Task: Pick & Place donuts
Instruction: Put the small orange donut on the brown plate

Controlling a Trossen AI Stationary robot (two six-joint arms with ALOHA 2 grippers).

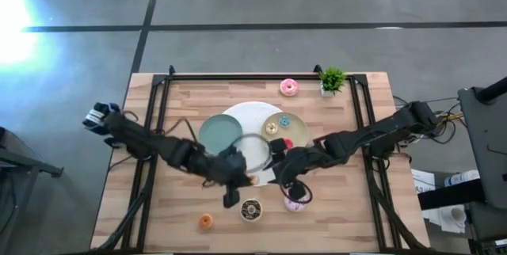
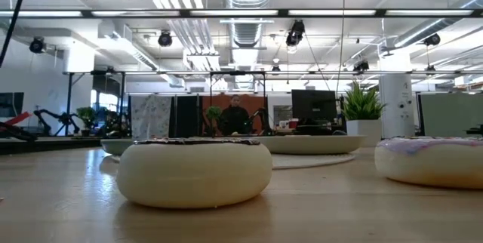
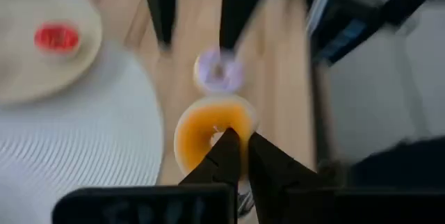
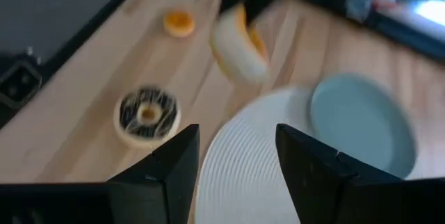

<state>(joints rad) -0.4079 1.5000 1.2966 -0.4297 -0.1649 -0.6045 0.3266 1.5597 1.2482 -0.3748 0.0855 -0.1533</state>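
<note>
- left gripper has its fingers pinched narrow on 1 orange-iced donut, held clear of the bench near the white plate edge; the grip looks to be only on the ring's rim, so it could swing or slip out in transit
- right gripper fingers part open and empty, hovering beside the left one at bench centre; the 2 arms are close, so a collision looks possible if both move at once
- lilac donut sits just under the right gripper; a low pass could knock it
- chocolate donut and a small orange donut lie at the near bench edge; a nudge might roll them off
- stacked plates: blue-grey plate and yellow-green plate on the white one, the latter already holding 3 small donuts; a drop from height could bounce off or scatter them
- pink donut by the potted plant, well apart, a far reach
</note>
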